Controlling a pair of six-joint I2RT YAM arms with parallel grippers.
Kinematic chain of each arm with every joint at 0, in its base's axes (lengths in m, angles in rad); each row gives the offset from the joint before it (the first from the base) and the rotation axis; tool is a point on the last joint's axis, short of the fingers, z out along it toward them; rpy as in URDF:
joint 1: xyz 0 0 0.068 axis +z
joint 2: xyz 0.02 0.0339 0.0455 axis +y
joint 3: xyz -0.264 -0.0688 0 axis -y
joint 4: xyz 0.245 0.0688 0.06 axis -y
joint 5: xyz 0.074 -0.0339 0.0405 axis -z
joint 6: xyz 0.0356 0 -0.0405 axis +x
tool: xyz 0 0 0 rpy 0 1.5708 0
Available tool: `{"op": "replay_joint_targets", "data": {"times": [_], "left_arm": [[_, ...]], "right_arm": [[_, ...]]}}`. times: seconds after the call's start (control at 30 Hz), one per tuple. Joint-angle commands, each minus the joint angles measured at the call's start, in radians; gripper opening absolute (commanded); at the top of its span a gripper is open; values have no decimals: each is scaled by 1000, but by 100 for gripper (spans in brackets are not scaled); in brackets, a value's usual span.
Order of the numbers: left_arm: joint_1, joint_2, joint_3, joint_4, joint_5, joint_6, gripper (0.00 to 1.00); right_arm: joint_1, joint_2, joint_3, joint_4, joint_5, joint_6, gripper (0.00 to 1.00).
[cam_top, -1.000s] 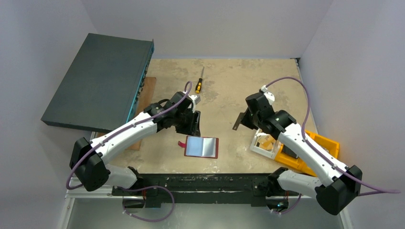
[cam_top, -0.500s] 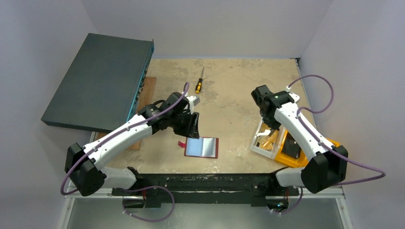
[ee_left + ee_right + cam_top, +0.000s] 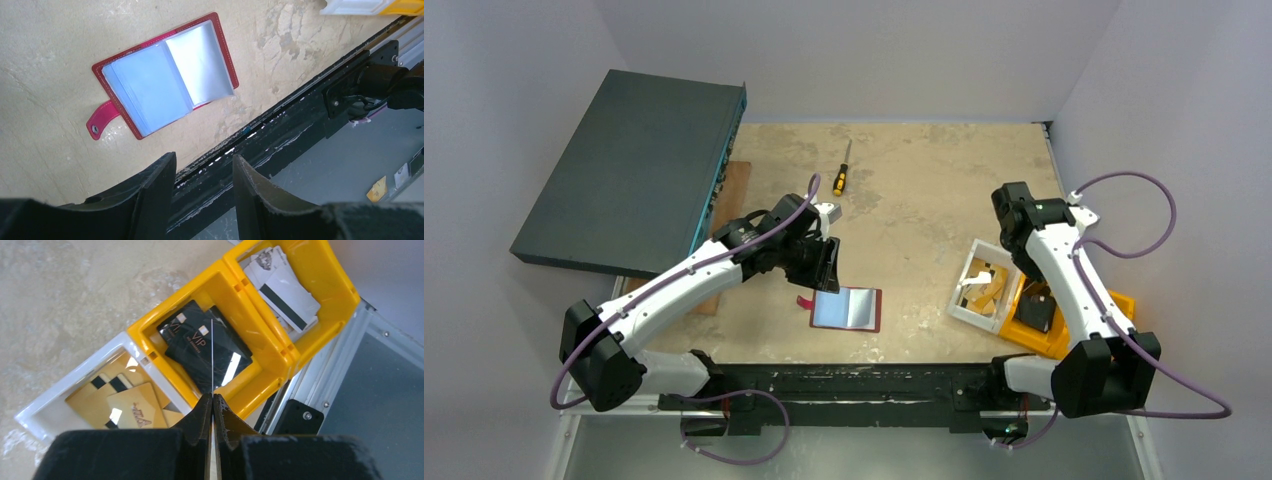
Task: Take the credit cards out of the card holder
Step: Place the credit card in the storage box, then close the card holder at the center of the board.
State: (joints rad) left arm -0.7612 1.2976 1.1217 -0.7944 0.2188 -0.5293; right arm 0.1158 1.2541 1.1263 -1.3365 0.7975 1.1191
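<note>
The red card holder (image 3: 165, 75) lies open and flat on the table (image 3: 50, 50), close to the near edge. Its shiny pockets face up, and its little tab (image 3: 100, 122) sticks out to one side. The left gripper (image 3: 204, 162) hangs by the holder's back left corner, fingers apart, with nothing between them.
</note>
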Motion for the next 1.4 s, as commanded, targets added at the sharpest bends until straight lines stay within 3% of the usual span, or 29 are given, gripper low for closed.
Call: {"op": "replay_joint_targets", "data": {"times": [0.0,0.2,0.27,0.4,0.57,0.83,1.07,1.13,1.23,1.37], "left_arm": [[3,1,31,-13,20,27,45],[3,10,52,-33,17,36,44],[3,13,55,-36,18,35,44],[3,20,61,-35,19,34,45],[3,22,50,-19,14,21,45],[3,-4,-2,10,-54,-27,52],[10,-3,-100,66,-152,-95,63],[12,2,-127,80,-187,-112,64],[14,10,-164,94,-248,-138,64],[13,34,-208,129,-297,-158,62]], "right_arm": [[-38,8,-5,-18,76,10,0],[-85,78,-3,-20,82,20,2],[-94,94,-3,-21,83,21,11],[-99,94,10,-21,85,8,43],[-100,91,33,-7,58,-69,61],[-94,-50,-13,233,-133,-309,75],[-65,-184,-99,492,-489,-497,78],[-44,-216,-131,572,-599,-517,83],[22,-220,-146,647,-680,-510,86],[192,-176,-122,703,-679,-459,83]]}}
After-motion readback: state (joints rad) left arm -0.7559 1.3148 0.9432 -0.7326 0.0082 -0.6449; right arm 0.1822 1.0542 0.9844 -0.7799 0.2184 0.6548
